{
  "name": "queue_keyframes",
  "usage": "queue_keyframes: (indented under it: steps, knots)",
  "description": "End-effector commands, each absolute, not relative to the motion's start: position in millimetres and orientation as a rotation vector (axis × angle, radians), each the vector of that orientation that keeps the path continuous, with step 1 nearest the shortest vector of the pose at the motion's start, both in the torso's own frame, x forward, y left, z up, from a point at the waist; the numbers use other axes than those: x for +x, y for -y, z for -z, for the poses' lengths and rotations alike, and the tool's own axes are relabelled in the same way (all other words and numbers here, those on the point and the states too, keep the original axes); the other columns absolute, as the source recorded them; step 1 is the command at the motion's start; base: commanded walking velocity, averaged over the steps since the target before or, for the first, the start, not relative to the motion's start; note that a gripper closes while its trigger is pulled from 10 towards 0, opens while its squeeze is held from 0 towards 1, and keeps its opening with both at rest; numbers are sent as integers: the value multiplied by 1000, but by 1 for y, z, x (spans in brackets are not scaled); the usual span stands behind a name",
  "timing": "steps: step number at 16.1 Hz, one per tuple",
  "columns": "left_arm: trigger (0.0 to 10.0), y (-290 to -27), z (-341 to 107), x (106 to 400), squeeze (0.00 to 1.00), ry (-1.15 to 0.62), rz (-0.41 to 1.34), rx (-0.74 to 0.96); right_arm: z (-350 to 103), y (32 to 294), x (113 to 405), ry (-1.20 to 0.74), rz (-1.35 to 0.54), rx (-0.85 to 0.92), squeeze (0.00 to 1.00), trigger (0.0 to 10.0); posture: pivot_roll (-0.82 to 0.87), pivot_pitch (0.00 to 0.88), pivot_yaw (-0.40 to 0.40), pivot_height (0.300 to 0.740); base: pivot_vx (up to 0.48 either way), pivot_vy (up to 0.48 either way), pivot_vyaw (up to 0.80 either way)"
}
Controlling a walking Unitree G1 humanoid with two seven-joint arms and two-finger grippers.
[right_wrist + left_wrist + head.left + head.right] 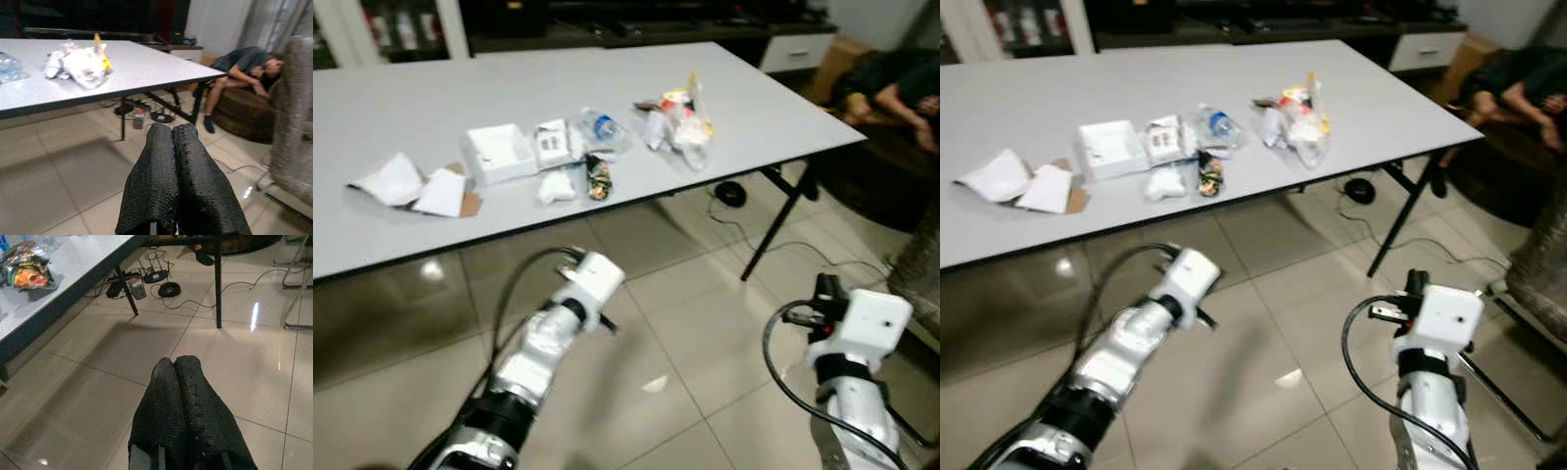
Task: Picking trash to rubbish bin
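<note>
Trash lies along the front of a white table [401, 108]: crumpled paper sheets [411, 186], an open white box [497, 152], a small carton [551, 142], a crushed plastic bottle [603, 127], a colourful snack wrapper [598, 178], a white wad [556, 187] and a clear bag of wrappers [680, 119]. Both arms are held out over the tiled floor, in front of the table, the left gripper at about the height of its top and the right one higher. My left gripper [173, 363] is shut with nothing in it. My right gripper [171, 130] is also shut and holds nothing.
A person [901, 88] lies on a dark sofa at the far right. Black table legs [773, 220] stand over cables and a power strip [146, 279] on the floor. A grey armchair [293, 122] stands at the right. Dark cabinets [636, 24] line the back.
</note>
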State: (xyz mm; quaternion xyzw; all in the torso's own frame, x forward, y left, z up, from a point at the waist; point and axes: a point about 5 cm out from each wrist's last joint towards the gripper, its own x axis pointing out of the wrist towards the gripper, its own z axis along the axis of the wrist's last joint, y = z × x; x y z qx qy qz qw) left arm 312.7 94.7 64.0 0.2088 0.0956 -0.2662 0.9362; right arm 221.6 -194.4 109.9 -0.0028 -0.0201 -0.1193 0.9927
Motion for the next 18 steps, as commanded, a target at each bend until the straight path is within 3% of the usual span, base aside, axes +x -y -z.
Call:
queue_keyframes:
  steps: [1, 6, 10, 15, 18]
  knots:
    - [10000, -95, -63, 314, 0, -198, 549, 445, -108, 194, 224, 45, 237, -14, 0, 10000, 151, 61, -78, 740, 0, 0, 0]
    - [10000, -131, -50, 313, 0, -299, 368, 392, -98, 188, 235, 31, 205, -8, 0, 10000, 249, 65, -122, 740, 0, 0, 0]
    - [10000, -164, -46, 296, 0, -340, 346, 416, -100, 171, 256, 43, 88, -25, 0, 10000, 366, 91, -178, 740, 0, 0, 0]
    - [10000, -195, -62, 246, 0, -351, 340, 411, -106, 196, 240, 60, 109, -38, 0, 10000, 397, 94, -182, 740, 0, 0, 0]
    - [10000, -192, -60, 263, 0, -347, 331, 433, -102, 200, 232, 54, 150, -28, 0, 10000, 359, 85, -156, 740, 0, 0, 0]
